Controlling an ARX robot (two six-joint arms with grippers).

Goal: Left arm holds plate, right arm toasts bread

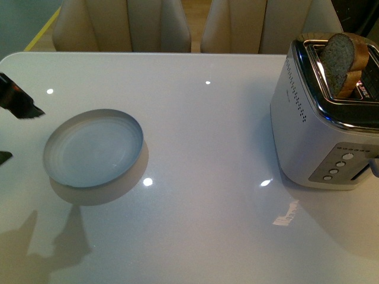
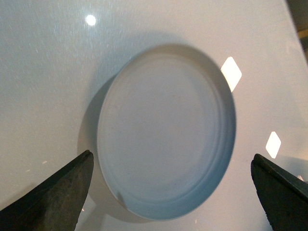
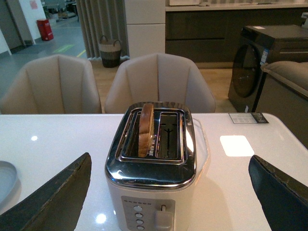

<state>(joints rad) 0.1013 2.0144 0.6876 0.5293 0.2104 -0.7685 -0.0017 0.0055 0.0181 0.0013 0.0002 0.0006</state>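
Observation:
The pale blue-grey plate [image 1: 93, 148] lies flat and empty on the white table at the left. My left gripper [image 1: 12, 127] shows only at the far left edge, just left of the plate, open. In the left wrist view the plate [image 2: 166, 132] lies between and beyond the spread fingers [image 2: 57, 192]. The bread [image 1: 342, 62] stands upright in a slot of the silver toaster [image 1: 320, 124] at the right, sticking well out of it. In the right wrist view my right gripper [image 3: 171, 192] is open, facing the toaster [image 3: 151, 168] and the bread [image 3: 146, 127].
The toaster's front has a lever [image 3: 163, 216] and several round buttons [image 3: 138, 216]. Beige chairs [image 1: 124, 23] stand behind the table's far edge. A small card [image 3: 248, 118] lies on the table beyond the toaster.

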